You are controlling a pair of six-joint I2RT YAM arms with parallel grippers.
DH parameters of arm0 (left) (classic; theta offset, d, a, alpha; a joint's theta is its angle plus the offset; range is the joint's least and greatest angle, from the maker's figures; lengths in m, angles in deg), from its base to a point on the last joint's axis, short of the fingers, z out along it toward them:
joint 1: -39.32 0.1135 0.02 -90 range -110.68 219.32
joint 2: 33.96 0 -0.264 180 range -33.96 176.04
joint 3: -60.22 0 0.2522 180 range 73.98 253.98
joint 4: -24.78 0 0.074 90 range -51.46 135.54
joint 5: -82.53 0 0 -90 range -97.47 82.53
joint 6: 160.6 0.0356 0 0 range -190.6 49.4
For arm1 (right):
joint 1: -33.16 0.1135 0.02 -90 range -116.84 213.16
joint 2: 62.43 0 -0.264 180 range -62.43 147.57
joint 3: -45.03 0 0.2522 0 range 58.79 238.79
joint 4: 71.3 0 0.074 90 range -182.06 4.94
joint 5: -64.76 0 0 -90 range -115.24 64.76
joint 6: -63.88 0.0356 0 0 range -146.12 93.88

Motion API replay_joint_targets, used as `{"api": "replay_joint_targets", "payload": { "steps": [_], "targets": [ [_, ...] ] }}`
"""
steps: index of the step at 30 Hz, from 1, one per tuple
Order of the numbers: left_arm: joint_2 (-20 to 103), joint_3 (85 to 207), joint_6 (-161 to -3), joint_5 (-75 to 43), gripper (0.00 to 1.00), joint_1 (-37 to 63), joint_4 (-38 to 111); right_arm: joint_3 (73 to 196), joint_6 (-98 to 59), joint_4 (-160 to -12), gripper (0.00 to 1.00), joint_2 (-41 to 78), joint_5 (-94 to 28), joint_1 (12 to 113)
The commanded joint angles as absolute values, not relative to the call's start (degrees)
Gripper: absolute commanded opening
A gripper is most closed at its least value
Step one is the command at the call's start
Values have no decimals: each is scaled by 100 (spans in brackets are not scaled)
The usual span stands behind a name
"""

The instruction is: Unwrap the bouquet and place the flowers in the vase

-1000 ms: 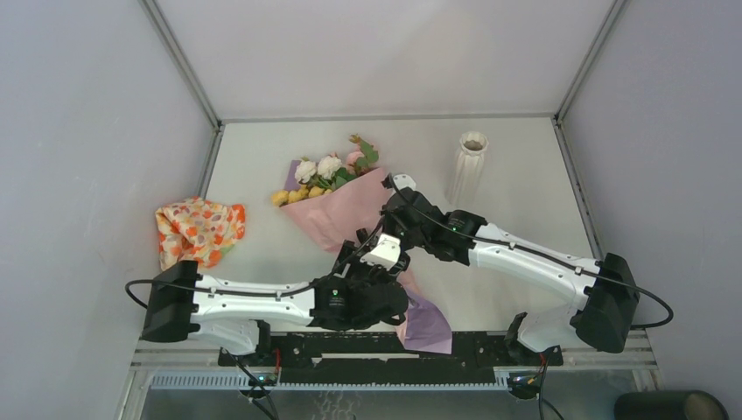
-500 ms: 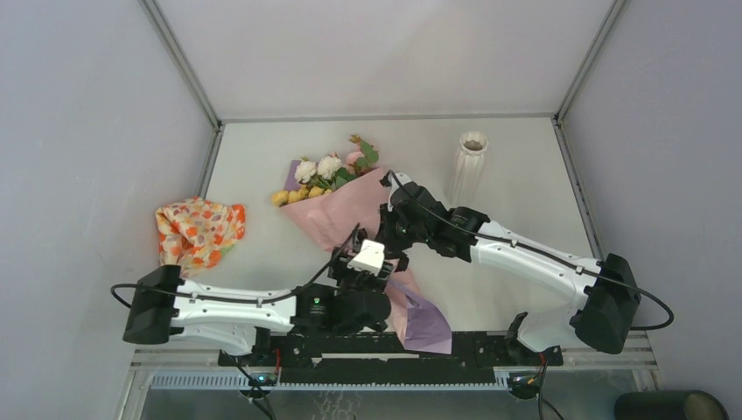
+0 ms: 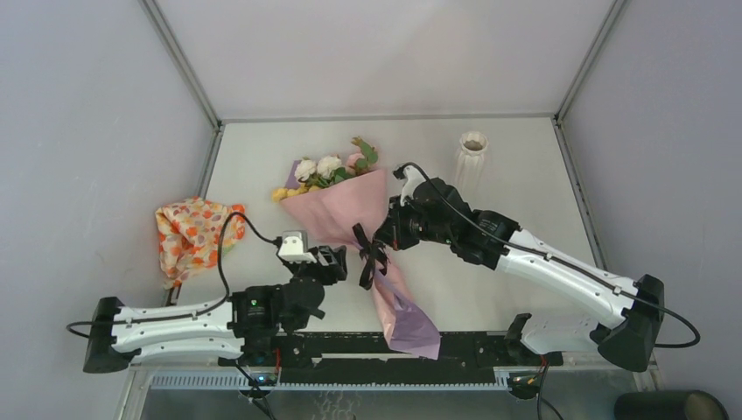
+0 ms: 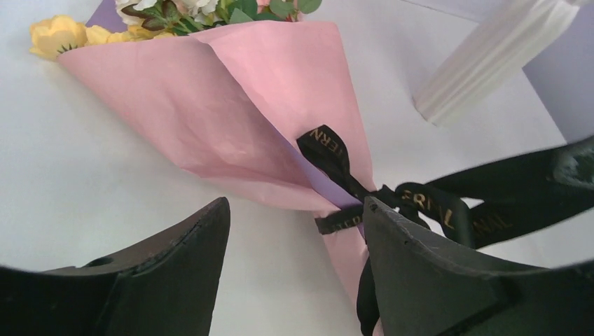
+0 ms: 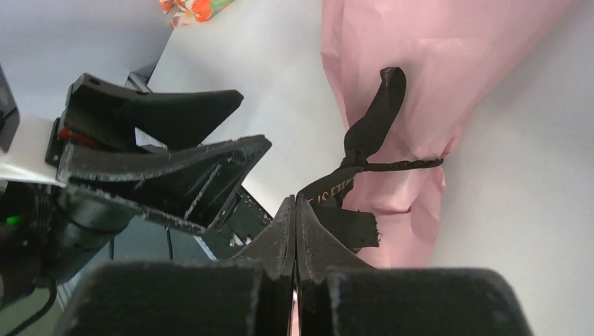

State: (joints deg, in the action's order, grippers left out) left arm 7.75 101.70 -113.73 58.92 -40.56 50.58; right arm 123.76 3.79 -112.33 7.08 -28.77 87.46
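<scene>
Right gripper [image 5: 295, 199] is pinching shut, seemingly on the ribbon [image 5: 364, 136] tail, while the bouquet [image 3: 346, 214] is lying mid-frame, flowers [image 3: 319, 169] upper left, tied neck just frame-right of the open-jawed left gripper [image 4: 294, 210].

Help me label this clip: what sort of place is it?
Probably a robot lab test cell: grey walls enclose a white table, two arms bolted at its edge, with staged bouquet and vase.

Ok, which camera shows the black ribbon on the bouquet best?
The left wrist view: the black ribbon shows large there, with its knot, loop and lettered tails against the bouquet. The right wrist view shows one loop and a tail pinched in the shut right gripper. The top view shows only a small dark bow.
</scene>
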Motion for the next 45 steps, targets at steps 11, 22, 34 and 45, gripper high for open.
{"api": "replay_joint_targets", "payload": {
  "steps": [11, 22, 34, 45],
  "targets": [
    [170, 9927, -11446, 5251, 77, -3769, 4596, 13389, -25, -11401, 0, 1770, -3063, 8897],
    [-7, 9802, -11612, 5360, 78, -3762, 4759, 14051, -284, -11808, 19, 3182, -3046, 8278],
    [258, 9841, -11781, 5308, 82, -3575, 4840, 13904, -339, -12111, 69, 2436, -2034, 8339],
    [416, 9988, -11761, 5229, 84, -3460, 4931, 12662, 93, -11771, 60, 1713, -1904, 9195]
  ]
}}
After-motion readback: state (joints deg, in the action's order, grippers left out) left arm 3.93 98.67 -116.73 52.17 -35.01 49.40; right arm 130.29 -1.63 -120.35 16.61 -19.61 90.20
